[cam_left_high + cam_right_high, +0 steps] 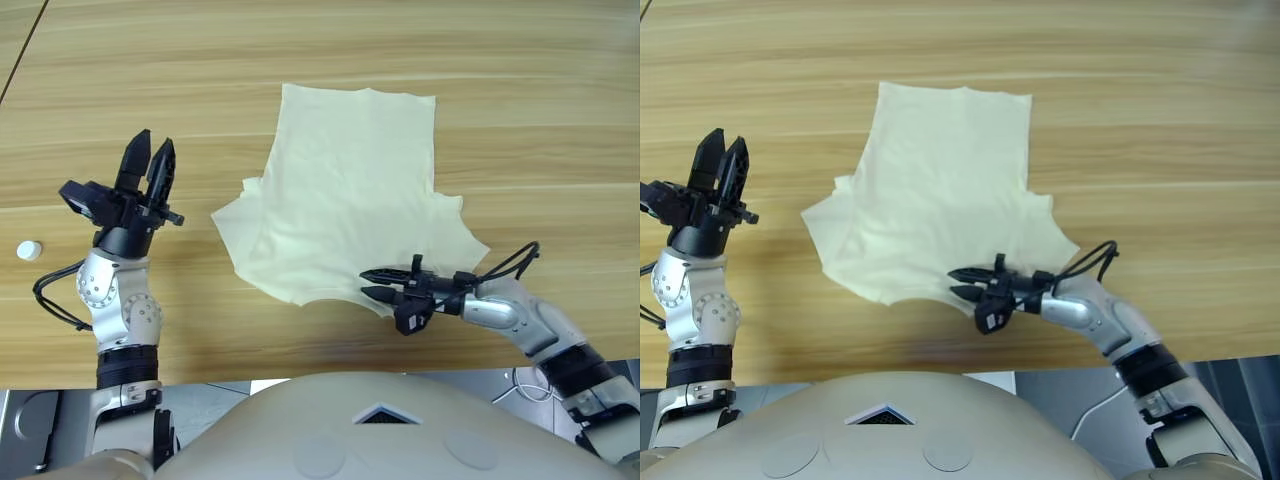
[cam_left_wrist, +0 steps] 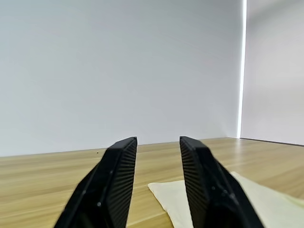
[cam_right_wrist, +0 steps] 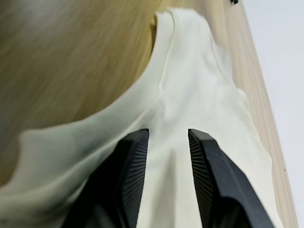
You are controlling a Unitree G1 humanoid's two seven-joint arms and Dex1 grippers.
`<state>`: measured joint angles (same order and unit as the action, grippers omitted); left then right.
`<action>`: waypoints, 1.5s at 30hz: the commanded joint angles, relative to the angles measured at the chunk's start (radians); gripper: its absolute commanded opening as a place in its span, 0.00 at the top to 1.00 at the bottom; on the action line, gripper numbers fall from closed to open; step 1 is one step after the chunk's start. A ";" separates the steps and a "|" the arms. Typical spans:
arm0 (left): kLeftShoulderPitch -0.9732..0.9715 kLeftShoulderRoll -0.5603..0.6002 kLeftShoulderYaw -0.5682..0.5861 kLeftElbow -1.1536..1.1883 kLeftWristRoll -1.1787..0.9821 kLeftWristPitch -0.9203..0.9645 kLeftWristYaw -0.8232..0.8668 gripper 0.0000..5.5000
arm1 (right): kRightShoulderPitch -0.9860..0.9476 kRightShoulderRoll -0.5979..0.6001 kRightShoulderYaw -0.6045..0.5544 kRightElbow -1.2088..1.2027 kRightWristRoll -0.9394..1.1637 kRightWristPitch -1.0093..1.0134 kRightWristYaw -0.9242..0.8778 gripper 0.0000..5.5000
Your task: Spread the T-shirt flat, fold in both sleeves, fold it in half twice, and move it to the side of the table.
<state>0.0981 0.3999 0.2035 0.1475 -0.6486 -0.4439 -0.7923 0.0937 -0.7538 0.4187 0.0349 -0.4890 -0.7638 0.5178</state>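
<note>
Black right gripper point(image 1: 368, 283) sits low on the wood table point(image 1: 120, 60), fingers parted over the shirt point(image 1: 350, 180) just in from its near edge, not pinching it. The pale yellow shirt lies mid-table, mostly spread, its left sleeve rumpled. Left gripper point(image 1: 151, 158) is raised left of the shirt, fingers apart, holding nothing. Small white cap point(image 1: 30, 250) lies farther left.

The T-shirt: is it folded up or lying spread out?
Spread out, not folded. The T-shirt lies open on the wooden table, both sleeves sticking out sideways, the left one slightly rumpled.
</note>
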 commanded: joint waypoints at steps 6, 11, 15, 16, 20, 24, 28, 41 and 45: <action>0.004 0.077 0.017 0.028 0.333 -0.155 0.033 0.69 | 0.071 -0.099 -0.107 -0.022 0.009 0.059 -0.009 0.72; 0.094 0.157 0.036 -0.069 0.464 -0.193 0.048 0.69 | 0.063 -0.087 -0.105 -0.028 0.034 0.056 -0.012 0.72; 0.163 0.252 0.031 -0.078 0.649 -0.225 0.065 0.69 | 0.065 -0.072 -0.146 -0.089 0.144 0.043 -0.026 0.72; 0.192 0.283 0.030 -0.083 0.708 -0.233 0.065 0.69 | 0.074 -0.075 -0.180 -0.124 0.211 0.038 -0.036 0.72; 0.298 0.397 0.044 -0.198 0.947 -0.248 0.068 0.69 | 0.048 -0.006 -0.347 -0.300 0.642 0.094 -0.113 0.72; 0.247 0.451 -0.049 -0.261 1.184 -0.236 0.087 0.69 | 0.002 0.050 -0.477 -0.321 0.657 0.211 -0.192 0.72; 0.192 0.441 -0.154 -0.183 1.315 -0.205 0.147 0.69 | -0.015 0.079 -0.553 -0.315 0.607 0.278 -0.226 0.72; 0.007 0.391 -0.375 0.067 1.468 -0.140 0.441 0.69 | 0.007 0.130 -0.633 -0.273 0.531 0.299 -0.219 0.72; -0.025 0.407 -0.425 0.104 1.471 -0.137 0.470 0.69 | -0.005 0.139 -0.635 -0.265 0.527 0.300 -0.219 0.72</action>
<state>0.0587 0.7964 -0.1713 0.2014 0.7798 -0.5982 -0.3039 0.1057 -0.6191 -0.2054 -0.2334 0.0469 -0.4674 0.2902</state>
